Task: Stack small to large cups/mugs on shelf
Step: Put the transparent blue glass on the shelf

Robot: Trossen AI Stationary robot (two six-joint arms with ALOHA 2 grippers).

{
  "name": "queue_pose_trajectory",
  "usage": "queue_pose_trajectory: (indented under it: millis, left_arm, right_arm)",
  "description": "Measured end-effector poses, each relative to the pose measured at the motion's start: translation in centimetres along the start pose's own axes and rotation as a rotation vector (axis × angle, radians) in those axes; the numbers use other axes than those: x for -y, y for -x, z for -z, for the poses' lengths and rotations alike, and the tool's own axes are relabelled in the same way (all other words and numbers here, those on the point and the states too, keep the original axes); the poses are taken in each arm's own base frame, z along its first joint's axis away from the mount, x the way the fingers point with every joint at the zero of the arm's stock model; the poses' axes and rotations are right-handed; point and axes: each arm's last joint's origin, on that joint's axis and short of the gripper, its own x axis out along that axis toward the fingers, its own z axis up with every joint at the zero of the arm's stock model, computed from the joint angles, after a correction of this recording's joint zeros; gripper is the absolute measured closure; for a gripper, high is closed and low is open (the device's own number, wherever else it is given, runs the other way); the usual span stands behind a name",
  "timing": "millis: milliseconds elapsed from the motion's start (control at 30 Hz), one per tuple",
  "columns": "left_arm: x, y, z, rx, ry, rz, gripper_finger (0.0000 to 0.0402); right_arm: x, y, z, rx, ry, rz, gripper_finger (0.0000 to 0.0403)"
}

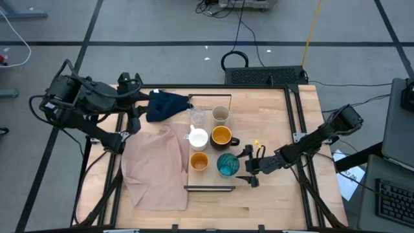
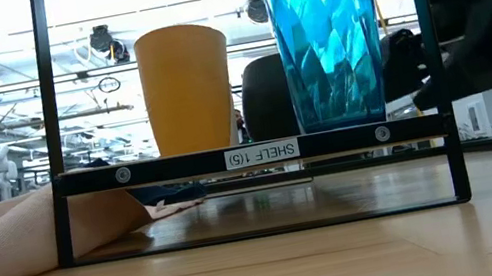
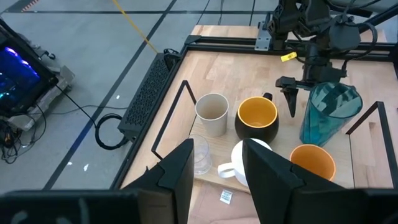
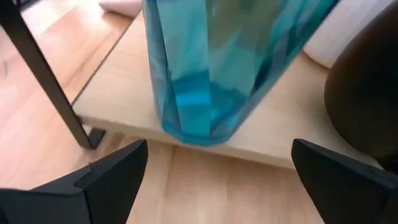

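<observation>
The shelf [image 1: 211,188] is a light-wood plank on the table, and several cups stand on it. Farthest back are a clear glass [image 1: 196,118] and a beige cup [image 1: 221,114]. In the middle are a white mug [image 1: 198,137] and a dark-handled orange mug [image 1: 222,136]. Nearest are a small orange cup [image 1: 199,161] and a teal tumbler [image 1: 227,164]. My right gripper [image 4: 217,174] is open and low, just right of the tumbler [image 4: 205,74]. Its fingers stand short of the tumbler's base. My left gripper [image 3: 214,174] is open, raised over the table's far left.
A beige cloth [image 1: 158,165] lies left of the shelf, and a dark blue cloth [image 1: 165,103] is bunched at the far left. The black end frame [image 2: 249,155] of the shelf stands at its near end. Bare wood lies along the table's near edge and right side.
</observation>
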Motion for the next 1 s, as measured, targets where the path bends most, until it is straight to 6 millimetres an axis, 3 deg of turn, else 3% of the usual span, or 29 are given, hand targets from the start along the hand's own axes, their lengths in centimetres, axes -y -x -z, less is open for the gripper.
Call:
queue_pose_trajectory:
  millis: [167,300,833,1000]
  left_arm:
    - [0.0,0.0,0.0,0.000,0.001,0.000,0.0263]
    - [0.0,0.0,0.0,0.000,0.000,0.000,0.0263]
    - [0.0,0.0,0.0,0.001,-0.003,0.000,0.0263]
    - [0.0,0.0,0.0,0.002,-0.003,0.000,0.0263]
  right_arm:
    - [0.1,0.9,-0.4,-0.008,-0.025,-0.007,0.0042]
    - [-0.1,2.0,-1.1,0.024,-0.036,-0.031,0.0090]
    - [-0.5,2.5,-1.4,0.041,-0.030,-0.053,0.0387]
    - [-0.5,2.6,-1.8,0.078,-0.035,-0.056,0.0392]
